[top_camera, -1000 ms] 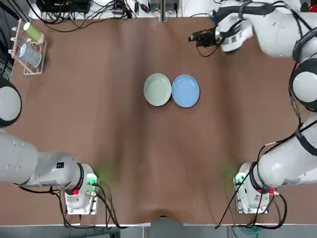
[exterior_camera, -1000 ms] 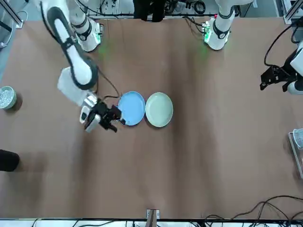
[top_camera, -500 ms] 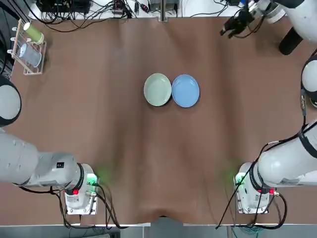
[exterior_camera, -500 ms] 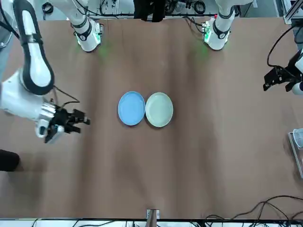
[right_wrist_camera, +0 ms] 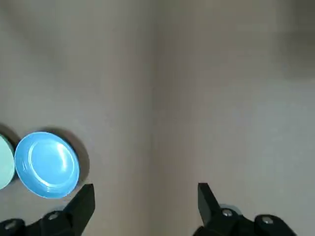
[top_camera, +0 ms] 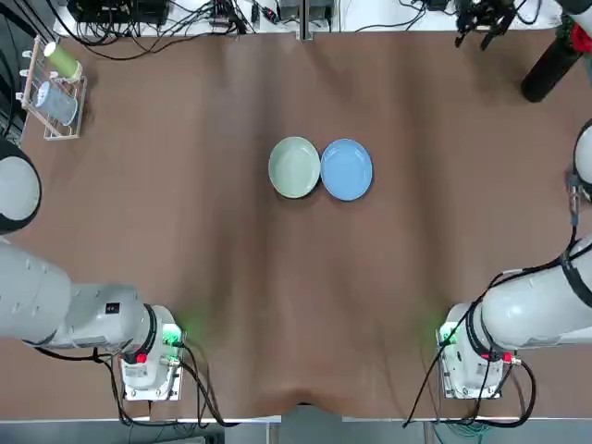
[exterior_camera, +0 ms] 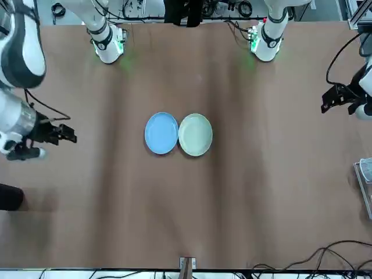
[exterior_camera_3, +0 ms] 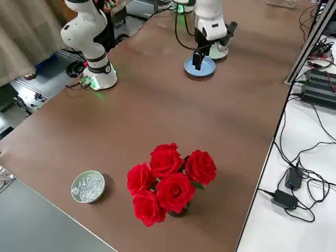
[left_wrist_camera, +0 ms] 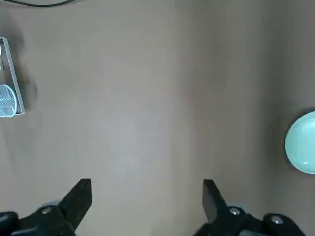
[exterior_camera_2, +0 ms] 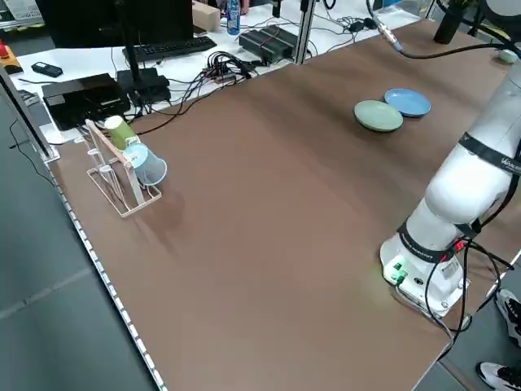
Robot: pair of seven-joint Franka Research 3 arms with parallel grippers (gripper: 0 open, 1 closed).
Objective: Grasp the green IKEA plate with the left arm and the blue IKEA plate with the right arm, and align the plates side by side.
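Tabletop [top_camera: 231,277] of plain brown fills the scene. At its centre the green IKEA plate [top_camera: 294,167] and the blue IKEA plate [top_camera: 347,169] lie touching, blue at green's 3 o'clock seen from overhead. The right gripper [exterior_camera: 49,135] hangs far out at the table's edge, fingers apart and empty; the left gripper [exterior_camera: 339,99] likewise at the opposite edge. A cup rack [top_camera: 54,88] sits at 10 o'clock, red roses [exterior_camera_3: 167,181] and a bead dish [exterior_camera_3: 87,186] near the right edge; cables [top_camera: 166,28] line the far side.
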